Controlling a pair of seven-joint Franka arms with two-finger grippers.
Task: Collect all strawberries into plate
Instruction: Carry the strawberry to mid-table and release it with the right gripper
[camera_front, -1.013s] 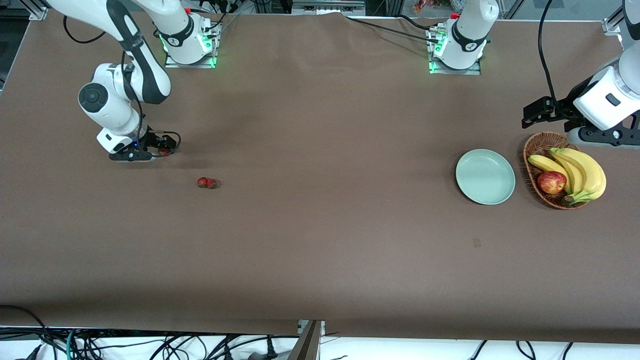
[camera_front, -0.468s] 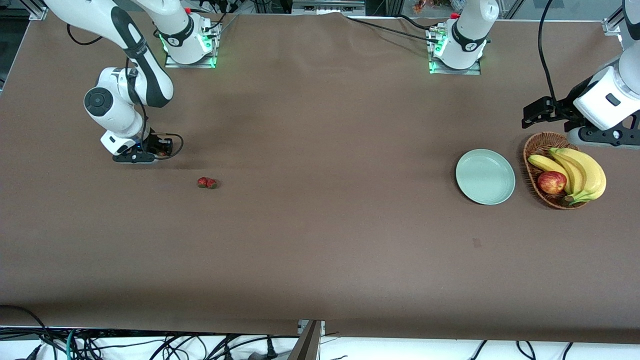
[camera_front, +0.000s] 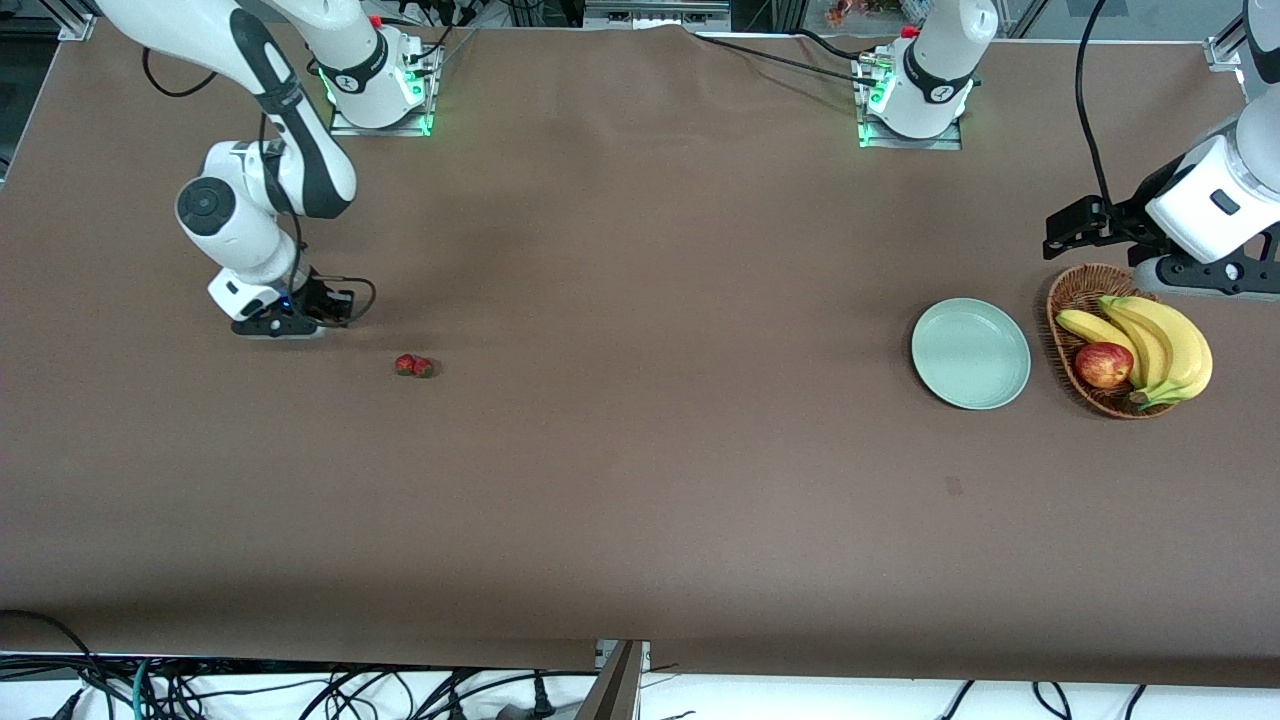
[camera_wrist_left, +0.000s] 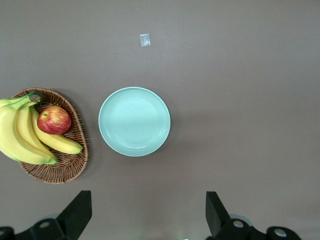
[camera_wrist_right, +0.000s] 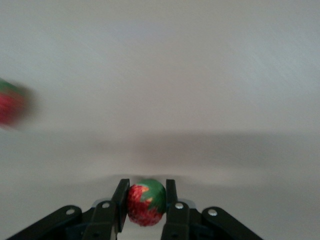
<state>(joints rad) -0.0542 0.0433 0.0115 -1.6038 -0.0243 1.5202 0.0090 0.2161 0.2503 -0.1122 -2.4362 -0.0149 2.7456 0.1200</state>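
So the table (camera_front: 640, 500) is mostly bare brown cloth, with the fruit stuff parked at the left arm's end: a wicker basket (camera_front: 1075, 290) holding bananas (camera_front: 1160, 345) and an apple (camera_front: 1103, 365), and just beside it the mint-green plate (camera_front: 970, 353) with nothing in it yet.

The left gripper (camera_wrist_left: 148, 220) hangs above the plate and basket area, fingers spread wide and holding nothing — that arm's just waiting.

All the action is at the right arm's end. The right gripper (camera_wrist_right: 146, 205) is down low over the cloth, fingers pinched on one strawberry (camera_wrist_right: 145, 204); the wrist view shows it snug between the pads. The other two strawberries (camera_front: 413, 366) lie touching each other on the cloth, near that gripper and a bit nearer the front camera.

My read: this is the grab on berry number one. Next up is a lift and a long carry across to the plate — well apart from here — without squeezing too hard or dropping it.
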